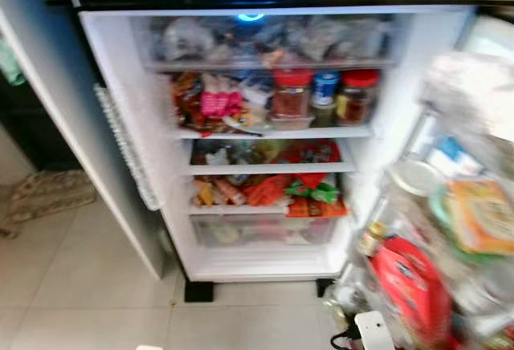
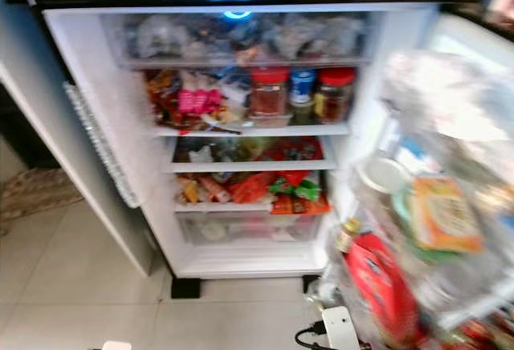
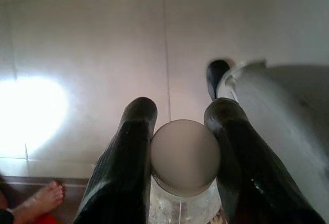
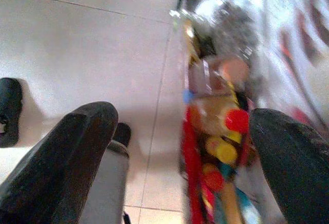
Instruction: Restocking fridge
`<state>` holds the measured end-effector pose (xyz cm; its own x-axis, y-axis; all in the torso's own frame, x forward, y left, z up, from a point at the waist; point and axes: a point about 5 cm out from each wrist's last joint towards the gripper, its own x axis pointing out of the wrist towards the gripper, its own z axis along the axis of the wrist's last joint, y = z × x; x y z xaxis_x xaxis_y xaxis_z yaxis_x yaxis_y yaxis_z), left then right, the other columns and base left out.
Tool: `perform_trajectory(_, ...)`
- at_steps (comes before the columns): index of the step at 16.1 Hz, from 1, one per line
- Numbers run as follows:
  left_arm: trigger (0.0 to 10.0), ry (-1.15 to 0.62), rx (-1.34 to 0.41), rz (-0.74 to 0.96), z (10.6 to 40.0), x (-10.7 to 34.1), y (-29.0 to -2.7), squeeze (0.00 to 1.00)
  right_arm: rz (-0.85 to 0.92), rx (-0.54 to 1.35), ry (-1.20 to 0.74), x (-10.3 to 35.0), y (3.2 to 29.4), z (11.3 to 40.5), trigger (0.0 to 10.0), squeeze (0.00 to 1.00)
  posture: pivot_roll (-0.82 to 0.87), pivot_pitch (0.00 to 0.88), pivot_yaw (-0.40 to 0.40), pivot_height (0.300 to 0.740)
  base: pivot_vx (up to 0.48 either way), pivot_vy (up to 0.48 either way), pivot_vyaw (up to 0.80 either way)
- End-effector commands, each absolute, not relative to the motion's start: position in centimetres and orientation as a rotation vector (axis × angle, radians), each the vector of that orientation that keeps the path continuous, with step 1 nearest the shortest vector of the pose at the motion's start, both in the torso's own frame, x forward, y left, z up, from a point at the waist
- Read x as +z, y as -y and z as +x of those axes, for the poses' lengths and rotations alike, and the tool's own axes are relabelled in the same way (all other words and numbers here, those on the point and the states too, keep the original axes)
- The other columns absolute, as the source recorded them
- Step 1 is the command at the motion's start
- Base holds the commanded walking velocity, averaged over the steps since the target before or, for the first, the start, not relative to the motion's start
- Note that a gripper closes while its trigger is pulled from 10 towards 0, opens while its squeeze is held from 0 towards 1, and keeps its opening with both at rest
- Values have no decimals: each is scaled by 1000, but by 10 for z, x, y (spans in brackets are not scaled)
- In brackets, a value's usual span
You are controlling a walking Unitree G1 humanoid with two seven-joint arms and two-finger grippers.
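Fridge open | door shelves blurred | left jaws clamp jar

Open fridge, white interior, standing on pale tiled floor. Top shelf: clear bags, blurred. Second shelf: packets at left, three jars at right, two red-lidded, one blue-lidded. Third shelf: packets. Fourth shelf: red, orange and green packets. Floor: patterned mat at left.

We see glossy white plastic lining the fridge, and smooth pale floor tiles. Our left gripper has shiny black fingers clasping a clear jar with a matt, ridged lid.
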<state>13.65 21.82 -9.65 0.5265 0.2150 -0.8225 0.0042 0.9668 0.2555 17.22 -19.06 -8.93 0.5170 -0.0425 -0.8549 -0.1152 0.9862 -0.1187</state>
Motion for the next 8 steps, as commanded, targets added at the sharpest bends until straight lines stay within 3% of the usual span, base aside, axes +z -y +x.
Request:
perform_trajectory(1,10000,-979,141,254,138,-95,-221,0,-159,43,-1022,-88,191,174,10000,0,-39,0,-27,740,0,0,0)
perform_trajectory(2,10000,-937,152,257,144,-91,-224,0,-158,47,-1024,-89,191,174,10000,0,-41,0,-24,740,0,0,0)
perform_trajectory(3,10000,-743,167,280,198,-60,-238,0,-155,48,-1025,-89,191,173,10000,0,-43,0,-22,740,0,0,0)
perform_trajectory(4,10000,-634,163,285,219,-45,-238,0,-153,49,-1025,-89,191,173,10000,0,-44,0,-21,740,0,0,0)
perform_trajectory(8,10000,-307,151,255,251,-5,-231,0,-150,52,-1032,-90,191,171,10000,0,-49,0,-16,740,0,0,0)
